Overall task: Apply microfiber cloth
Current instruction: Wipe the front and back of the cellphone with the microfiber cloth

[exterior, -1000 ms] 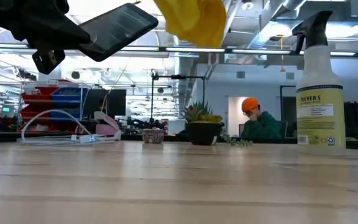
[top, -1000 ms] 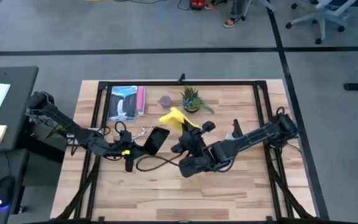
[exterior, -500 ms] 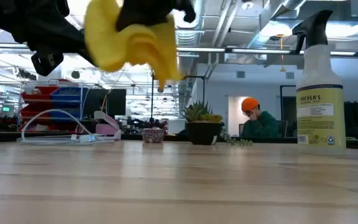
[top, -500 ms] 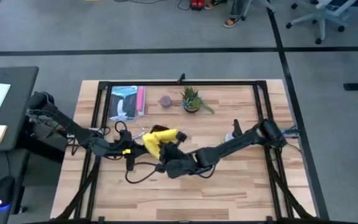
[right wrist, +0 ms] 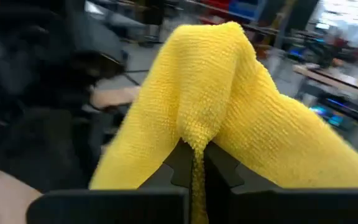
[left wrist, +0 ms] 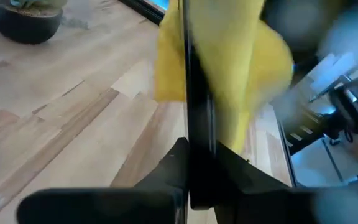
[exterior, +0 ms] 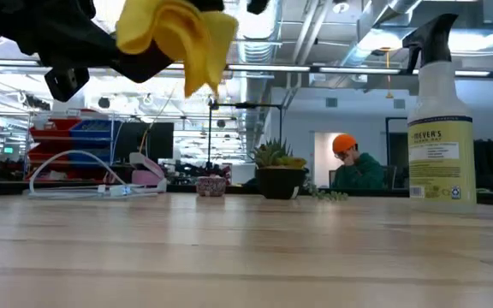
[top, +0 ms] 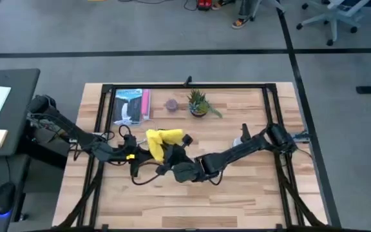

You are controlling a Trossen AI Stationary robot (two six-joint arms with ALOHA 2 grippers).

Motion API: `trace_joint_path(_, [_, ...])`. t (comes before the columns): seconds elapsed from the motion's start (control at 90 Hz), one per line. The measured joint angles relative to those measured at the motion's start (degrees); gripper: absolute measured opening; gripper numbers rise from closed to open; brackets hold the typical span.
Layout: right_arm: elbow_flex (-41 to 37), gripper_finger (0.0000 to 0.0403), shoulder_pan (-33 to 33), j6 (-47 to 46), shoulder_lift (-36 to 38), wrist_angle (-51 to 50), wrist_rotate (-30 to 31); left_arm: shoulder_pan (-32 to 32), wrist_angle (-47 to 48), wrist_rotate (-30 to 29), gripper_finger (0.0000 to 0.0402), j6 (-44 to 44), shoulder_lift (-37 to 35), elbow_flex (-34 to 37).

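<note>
**Cloth is sitting on the phone, wipe looks mid-way**

Nearest the front edge: bare wooden table (top: pixel 237 200), nothing going on there.

Mid-table, both arms are meeting in the air. Right gripper (top: pixel 166 156) is pinching the microfiber cloth (top: pixel 163 140); its wrist view shows both fingers closed on a fold of yellow fabric (right wrist: pixel 222 118), the rest draping over them. Left gripper (top: pixel 137 156) is clamping a black smartphone (left wrist: pixel 194 112) edge-on between its fingers, raised off the table. In the left wrist view the cloth is lying against the far face of the phone, apparently touching. Low view confirms the cloth (exterior: pixel 174 34) is hanging high above the tabletop, against the dark gripper bodies.

Progress, my read: cloth is picked up and brought to the phone, so contact is made. Under way now is the actual rubbing across the face. Can't tell how much of the screen is covered.

Further back: spray bottle (exterior: pixel 439 120), potted plant (top: pixel 198 103). Beyond the table, a person in an orange cap (exterior: pixel 353 167) is sitting.
</note>
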State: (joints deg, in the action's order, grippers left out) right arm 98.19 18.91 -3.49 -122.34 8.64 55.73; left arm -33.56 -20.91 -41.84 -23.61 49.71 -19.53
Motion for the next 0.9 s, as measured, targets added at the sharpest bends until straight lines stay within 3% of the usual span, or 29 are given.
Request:
trace_joint_path(0.122, [0.0, 0.0, -1.35, -3.72, -0.72, -0.91, -10.22, -0.03, 0.45, -0.1, 0.0015, 0.01, 0.04, 0.0])
trace_joint_path(0.211, [0.07, 0.0, -2.04, -5.4, -0.67, -2.96, -11.5, -0.03, 0.46, -0.46, 0.0015, -0.03, 0.04, 0.0])
trace_joint_path(0.267, [0.11, 0.0, -1.98, -5.19, -0.64, -3.97, -7.96, 0.05, 0.45, -0.92, 0.0015, -0.1, 0.04, 0.0])
trace_joint_path(0.478, [0.02, 0.0, -0.1, 7.09, 0.28, -3.64, 14.94, 0.07, 0.64, -1.24, 0.0015, -0.99, 0.04, 0.0])
trace_joint_path(0.567, [0.0, 0.0, 0.21, 10.67, 0.7, -2.99, 17.52, 0.02, 0.6, -0.41, 0.0015, -0.93, 0.02, -0.02])
trace_joint_path(0.633, [0.0, 0.0, 0.44, 10.78, 0.72, -3.27, 14.72, -0.01, 0.84, -0.22, 0.0015, -0.89, 0.02, -0.02])
trace_joint_path(0.756, [0.02, 0.0, 0.6, 4.34, 0.27, -5.03, 2.61, -0.07, 0.86, 0.06, 0.0015, -0.66, 0.04, -0.02])
trace_joint_path(0.9, [0.02, 0.0, 0.44, -1.26, -0.61, -15.08, -5.95, -0.03, 1.41, -0.33, 0.0015, -0.67, 0.06, 0.01])
